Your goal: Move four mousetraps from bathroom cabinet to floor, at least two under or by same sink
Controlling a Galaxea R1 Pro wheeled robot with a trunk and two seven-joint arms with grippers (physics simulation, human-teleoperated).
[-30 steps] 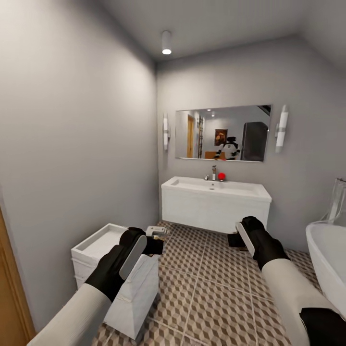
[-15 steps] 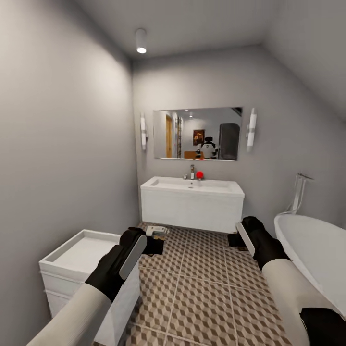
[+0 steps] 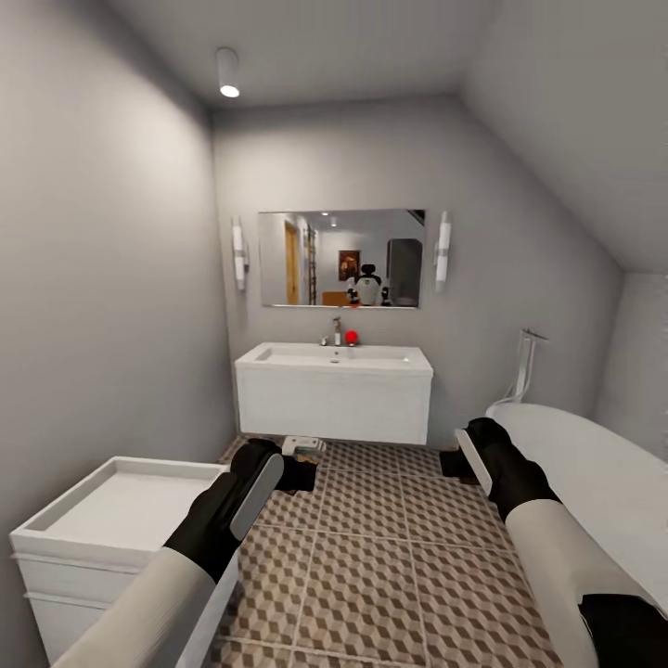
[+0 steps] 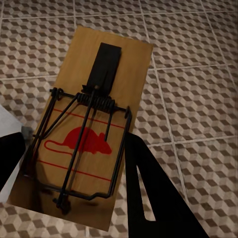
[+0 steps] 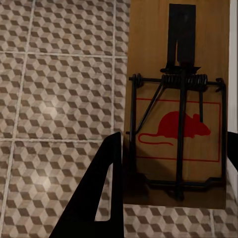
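Observation:
Each gripper carries a mousetrap, a tan board with dark wire and a red mouse print. In the left wrist view the mousetrap (image 4: 94,134) sits between the fingers of my left gripper (image 4: 74,148) above the cube-patterned bathroom floor (image 4: 198,74). In the right wrist view my right gripper (image 5: 174,139) is shut on another mousetrap (image 5: 176,59). In the head view the left gripper (image 3: 299,471) and right gripper (image 3: 456,462) hang over the floor (image 3: 371,557), short of the white bathroom sink (image 3: 334,357) on its vanity (image 3: 334,404). The orange-brown cabinet is out of view.
A low white unit (image 3: 111,520) stands close by my left arm against the left wall. The white bathtub (image 3: 594,473) runs along the right side. A mirror (image 3: 339,258) hangs above the sink, with a chrome tap (image 3: 337,331) and a small red object (image 3: 352,337) on it.
The whole head view has shifted: sink, mirror and white unit slid left and the bathtub came further in, so the camera turned. Both arms hold the same pose with their mousetraps.

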